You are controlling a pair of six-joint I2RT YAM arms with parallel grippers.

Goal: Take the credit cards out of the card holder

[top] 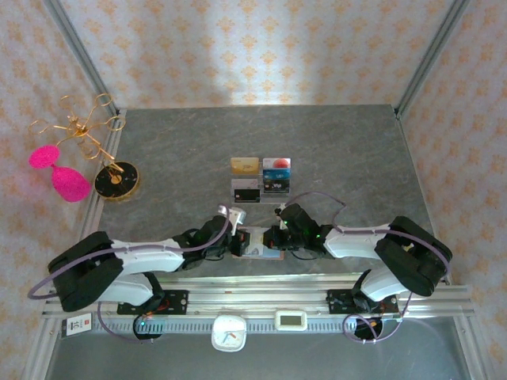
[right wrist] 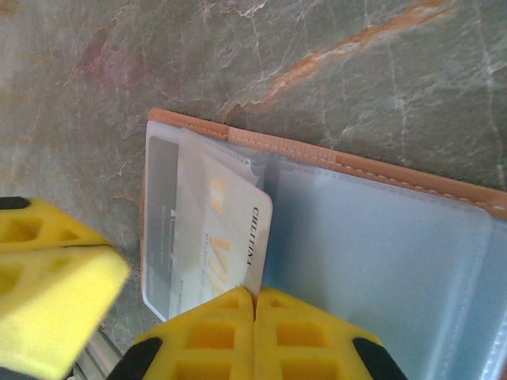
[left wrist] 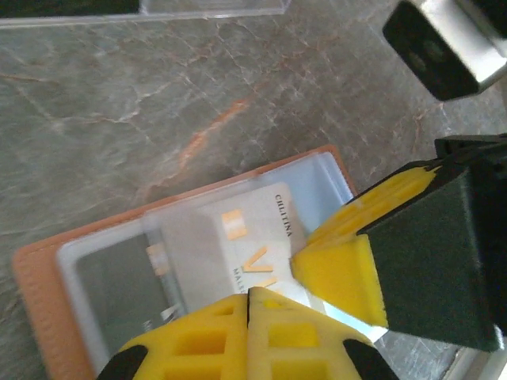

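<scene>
Both claws are closed. The right gripper has its tips pressed together at the edge of a white card. This card sticks partway out of a sleeve in the open holder. Whether the tips pinch the card I cannot tell. The left gripper sits over the same card, just beside the right one. The holder lies flat on the table near its front edge. Behind it a clear stand holds several cards.
</scene>
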